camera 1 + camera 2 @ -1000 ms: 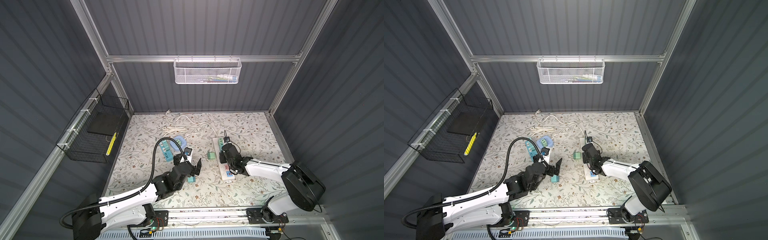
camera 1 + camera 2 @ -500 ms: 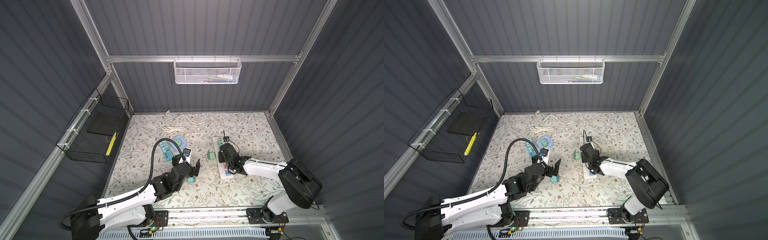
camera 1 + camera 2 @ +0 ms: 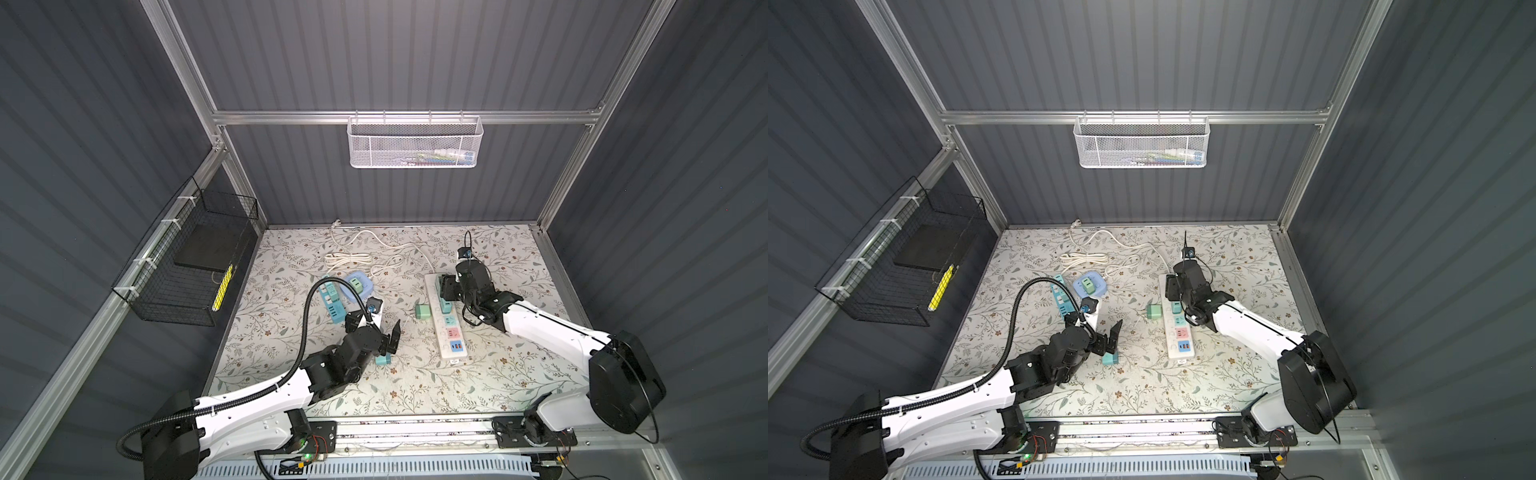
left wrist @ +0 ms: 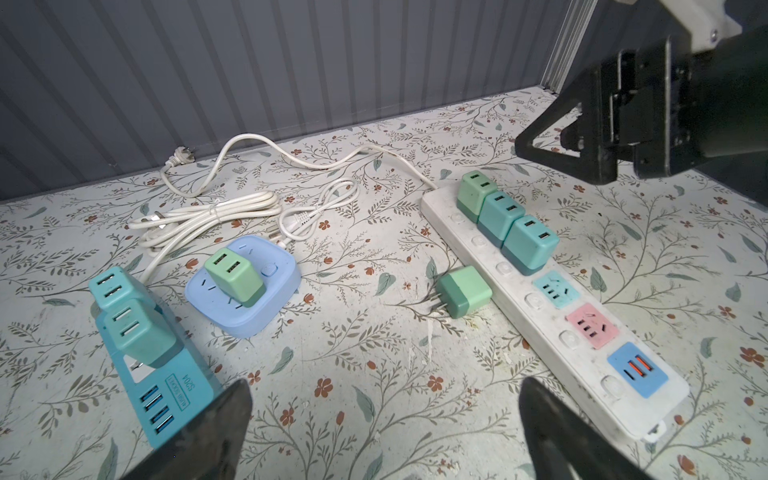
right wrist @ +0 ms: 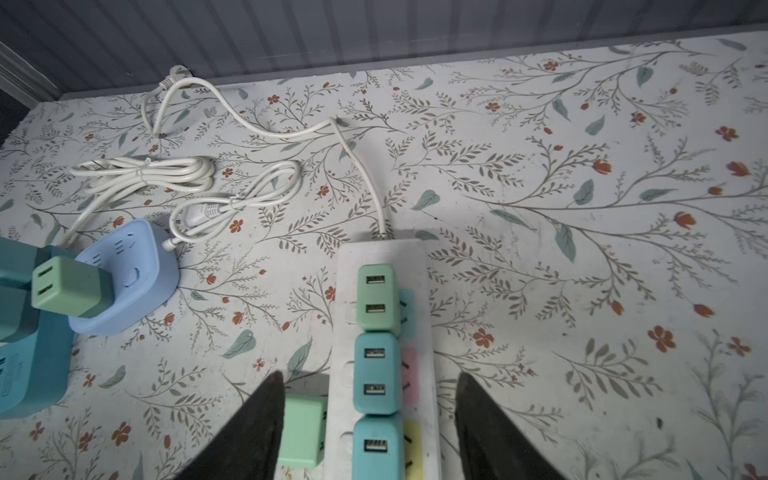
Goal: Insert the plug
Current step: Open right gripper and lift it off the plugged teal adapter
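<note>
Plug (image 4: pixel 464 291) lies loose beside the white strip (image 4: pixel 505 268); right gripper (image 5: pixel 370 376) half-spread, left gripper (image 4: pixel 385 383) wide. I reckon a clumsy grab could skid it away.

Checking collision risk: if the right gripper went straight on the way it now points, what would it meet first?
Probably the middle teal adapter plugged into the white power strip; the right gripper has its open jaws either side of it. Height above it is unclear.

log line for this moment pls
left gripper: open, empty | right gripper: open over white power strip | three plugs seated | green plug loose beside strip
</note>
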Controlling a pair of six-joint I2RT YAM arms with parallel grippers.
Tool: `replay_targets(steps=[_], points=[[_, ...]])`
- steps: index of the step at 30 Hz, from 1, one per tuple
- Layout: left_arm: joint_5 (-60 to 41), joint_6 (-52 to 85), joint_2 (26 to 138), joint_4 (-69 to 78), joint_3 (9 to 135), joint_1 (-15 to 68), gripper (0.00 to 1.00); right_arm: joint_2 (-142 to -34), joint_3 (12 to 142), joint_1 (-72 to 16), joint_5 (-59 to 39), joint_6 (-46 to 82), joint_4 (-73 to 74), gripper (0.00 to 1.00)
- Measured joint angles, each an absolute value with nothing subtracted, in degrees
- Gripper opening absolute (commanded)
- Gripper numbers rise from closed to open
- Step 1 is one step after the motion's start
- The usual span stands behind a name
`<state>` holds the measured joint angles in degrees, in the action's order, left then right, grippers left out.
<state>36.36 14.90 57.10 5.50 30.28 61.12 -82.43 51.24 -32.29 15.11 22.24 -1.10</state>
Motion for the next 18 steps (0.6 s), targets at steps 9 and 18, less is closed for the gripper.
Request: replay_targets(steps=[9,18], points=[[36.16,15.14,60.31,3.44,32.88,61.08,1.0,-82.48,44.69,-30.94,13.28,22.74,-1.74,0.65],[35.81,15.77,61.52,2.11,34.17,61.08,1.0,-83.0,42.85,-30.39,11.92,24.03,-0.23,0.64]])
